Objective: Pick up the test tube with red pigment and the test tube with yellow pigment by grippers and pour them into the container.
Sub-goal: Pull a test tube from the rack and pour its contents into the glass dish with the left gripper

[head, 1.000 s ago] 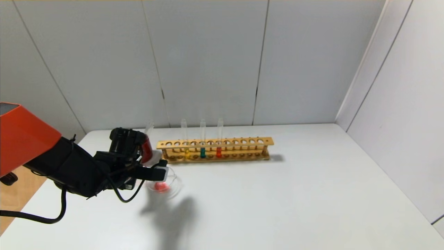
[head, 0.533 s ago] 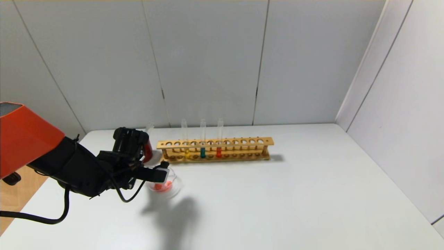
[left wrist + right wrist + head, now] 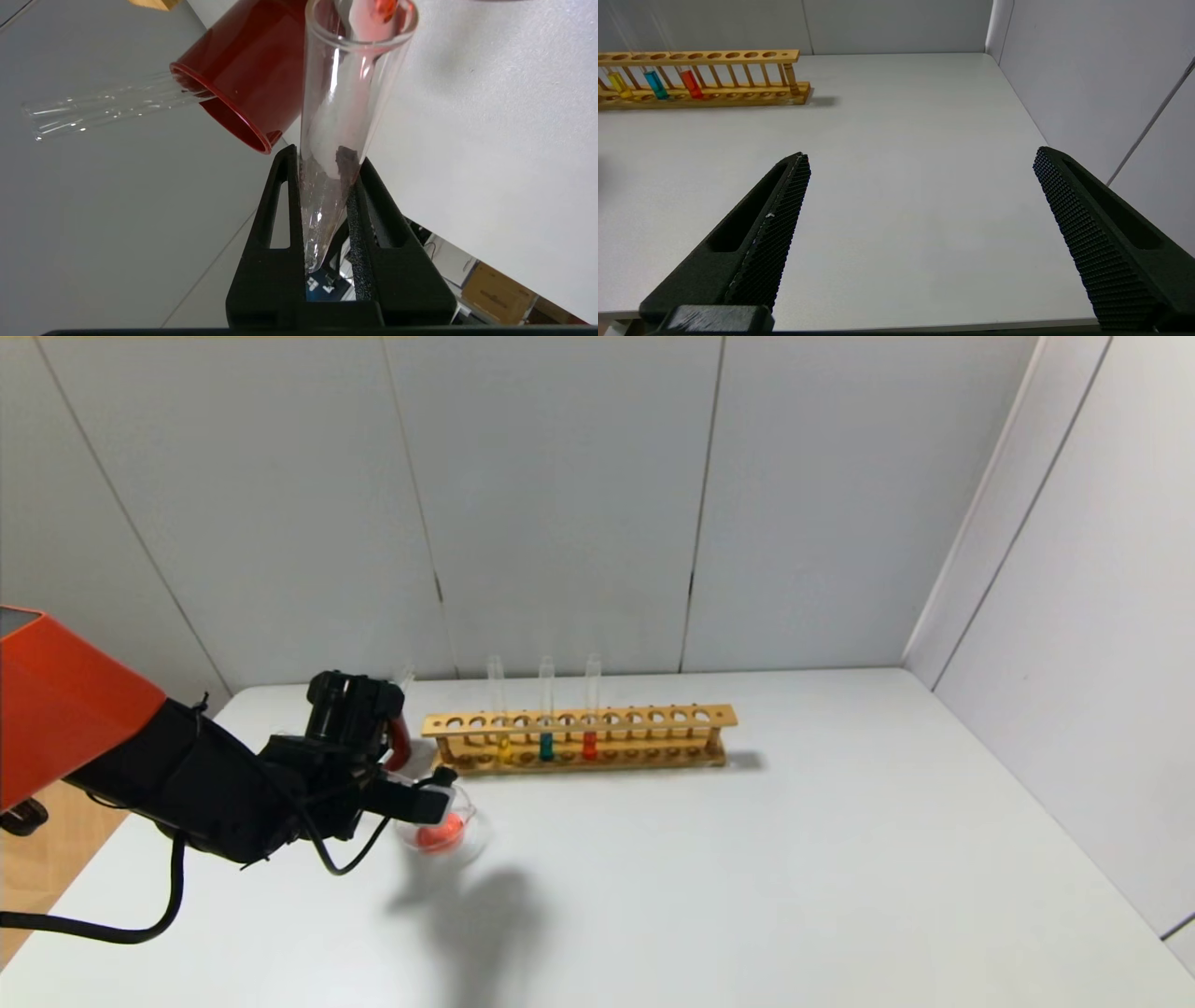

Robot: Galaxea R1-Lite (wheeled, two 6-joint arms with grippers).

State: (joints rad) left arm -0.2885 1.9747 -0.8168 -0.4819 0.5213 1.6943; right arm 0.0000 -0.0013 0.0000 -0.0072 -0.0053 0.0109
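My left gripper (image 3: 441, 800) (image 3: 327, 156) is shut on the test tube with red pigment (image 3: 448, 796) (image 3: 345, 84). It holds the tube tilted, mouth down, over the container (image 3: 476, 835), a low clear glass dish near the table's left. A coral-red pool (image 3: 439, 833) lies in the dish, and a last bit of coral liquid shows at the tube's mouth (image 3: 383, 7). The test tube with yellow pigment (image 3: 501, 747) (image 3: 619, 85) stands in the wooden rack (image 3: 653, 719). My right gripper (image 3: 920, 156) is open and empty over the table's right front, out of the head view.
The rack also holds a teal tube (image 3: 546, 745) and a deeper red tube (image 3: 589, 744). A dark red cup (image 3: 400, 747) (image 3: 252, 79) with an empty clear tube (image 3: 103, 109) stands just behind the left gripper. Walls close the back and right.
The left arm has risen slightly with the tube held over the dish. The coral pool in the dish has grown. The right arm has not moved.
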